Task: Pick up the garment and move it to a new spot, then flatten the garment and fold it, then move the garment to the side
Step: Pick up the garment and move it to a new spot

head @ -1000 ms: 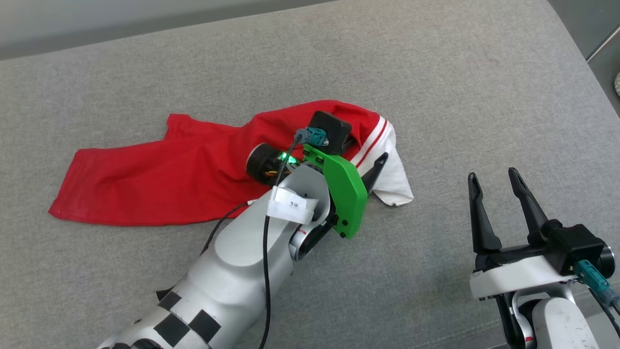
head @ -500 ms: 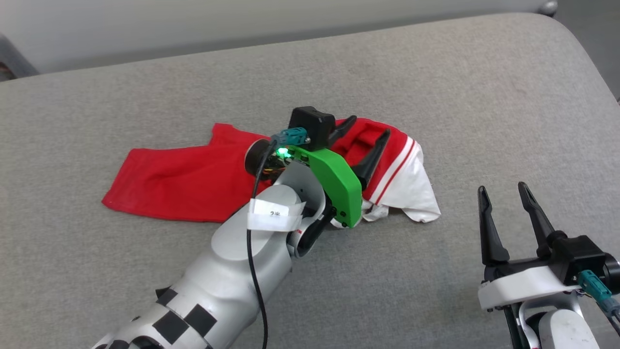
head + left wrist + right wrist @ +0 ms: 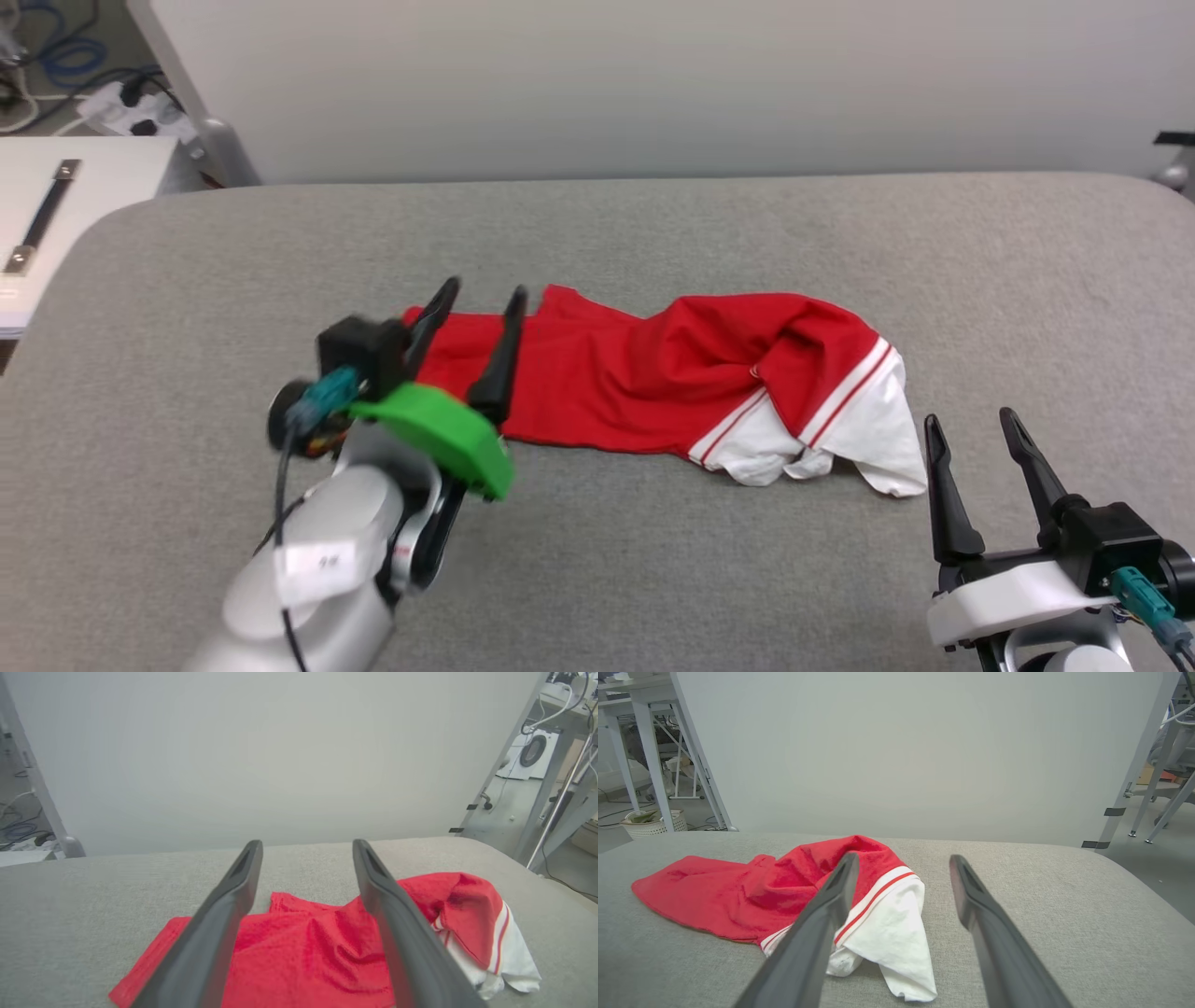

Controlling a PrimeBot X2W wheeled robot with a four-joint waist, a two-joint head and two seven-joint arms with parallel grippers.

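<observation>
Red jersey-knit T-shirt with white short sleeves and red-white stripe trim [image 3: 653, 373], bunched in a long rumpled strip across the middle of the grey fabric-covered bench [image 3: 653, 224], not yet flattened. Plain red end flat and thin toward the robot's left. Sleeve end heaped and doubled over toward the right, with the white sleeve [image 3: 868, 443] spilling off the near side of the heap. Lettering and number hidden in the folds.

Probably light, soft and limp: no stiffness to push against, likely to sag when lifted and drag on the cover, layers apt to come up together. Better taken at the edges than at the heap: one pinch on the flat red corner at the left, another near the stripe trim at the right, then drawn apart.

Left pincer, two long dark fingers ahead of a green plastic guard [image 3: 485, 289], released and spread wide over the plain red end, grasping nothing. Right pincer, matching dark fingers on a white mount [image 3: 969, 418], likewise released and empty, just beside the white sleeve but apart from it.
</observation>
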